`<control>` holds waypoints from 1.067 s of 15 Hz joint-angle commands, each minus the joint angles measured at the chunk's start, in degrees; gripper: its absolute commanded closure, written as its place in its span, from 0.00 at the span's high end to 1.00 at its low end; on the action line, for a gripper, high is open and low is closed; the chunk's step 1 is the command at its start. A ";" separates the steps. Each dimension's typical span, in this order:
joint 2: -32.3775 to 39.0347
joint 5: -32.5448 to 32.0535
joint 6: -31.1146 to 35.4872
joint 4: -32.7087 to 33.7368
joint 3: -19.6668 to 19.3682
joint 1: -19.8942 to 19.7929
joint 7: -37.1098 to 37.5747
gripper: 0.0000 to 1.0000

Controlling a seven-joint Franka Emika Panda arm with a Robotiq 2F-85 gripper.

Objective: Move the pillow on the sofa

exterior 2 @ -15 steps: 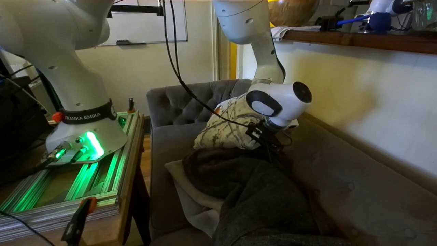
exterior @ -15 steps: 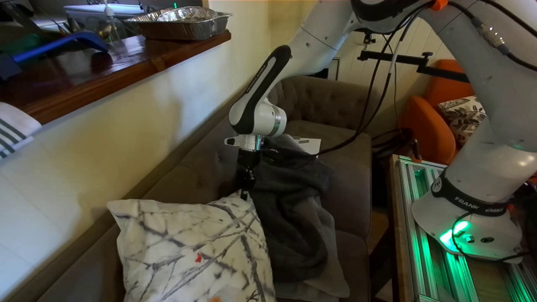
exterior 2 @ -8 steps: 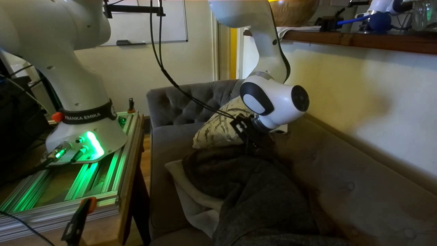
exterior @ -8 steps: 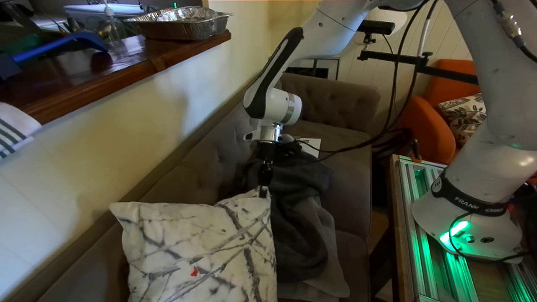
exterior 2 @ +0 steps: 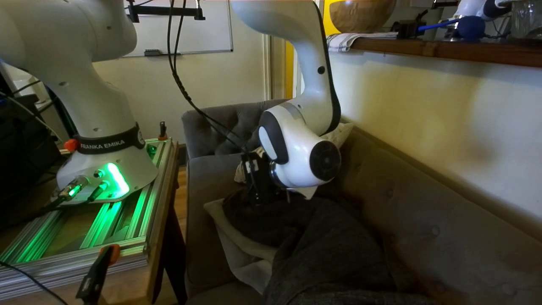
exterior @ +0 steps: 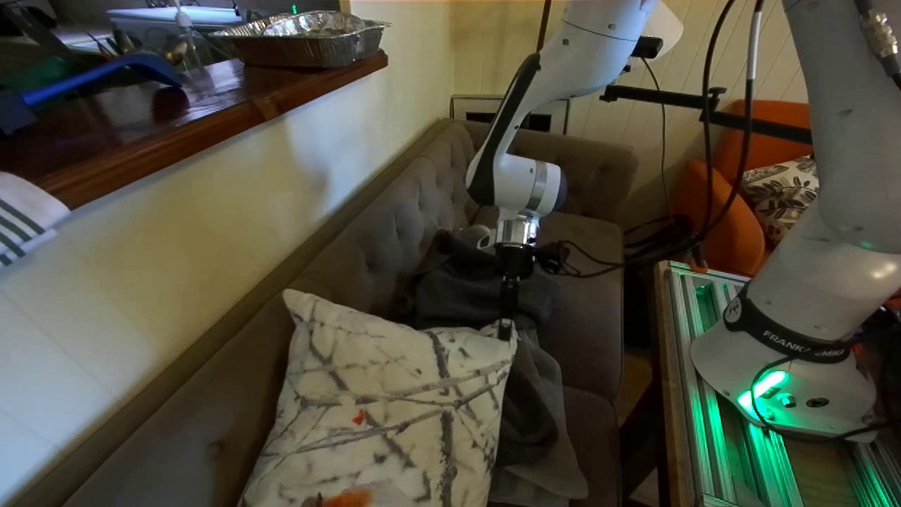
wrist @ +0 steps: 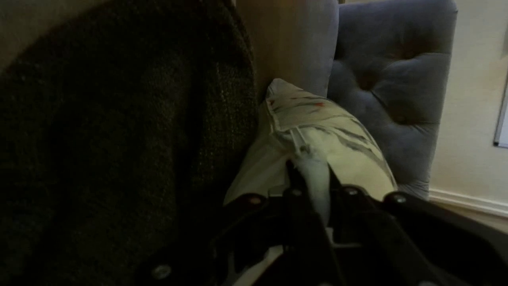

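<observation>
The pillow (exterior: 394, 401) is white with grey branch marks and small red and orange spots. It stands tilted on the grey sofa (exterior: 380, 239). My gripper (exterior: 505, 329) is shut on its upper corner, tilted far over. In the wrist view, the pillow (wrist: 349, 147) has its corner pinched between the two black fingers of the gripper (wrist: 311, 171), and a zip shows just beyond them. In an exterior view the arm hides most of the pillow (exterior 2: 341, 133), and the gripper (exterior 2: 256, 197) is dark against the blanket. The pillow's lower part is cut off by the frame edge.
A dark grey blanket (exterior 2: 338, 241) lies on the sofa seat beside the pillow, over a lighter cloth (exterior: 552, 451). The wall and wooden ledge (exterior: 211, 120) with a foil tray (exterior: 310, 42) rise behind the backrest. The robot's table (exterior: 676, 394) stands before the sofa.
My gripper has carried the pillow's corner from near the backrest toward the sofa's front. The whole pillow has shifted and turned with it. The grip has stayed shut.
</observation>
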 commanded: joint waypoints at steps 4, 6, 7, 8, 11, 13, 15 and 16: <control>-2.71 6.63 0.78 -8.16 -12.77 3.69 4.17 0.03; -2.02 5.42 0.27 -8.84 -16.49 4.06 6.79 0.03; -1.60 4.88 0.38 -9.11 -18.09 4.11 8.21 0.03; -1.28 4.59 0.68 -9.41 -19.52 4.23 9.78 0.03; -0.51 5.36 3.38 -10.02 -22.34 4.62 14.24 0.03; -0.01 5.84 7.35 -9.95 -22.79 5.66 17.13 0.03; 0.53 6.11 11.78 -9.38 -21.99 6.75 20.54 0.03; 0.53 6.21 14.43 -9.39 -21.42 7.58 22.01 0.03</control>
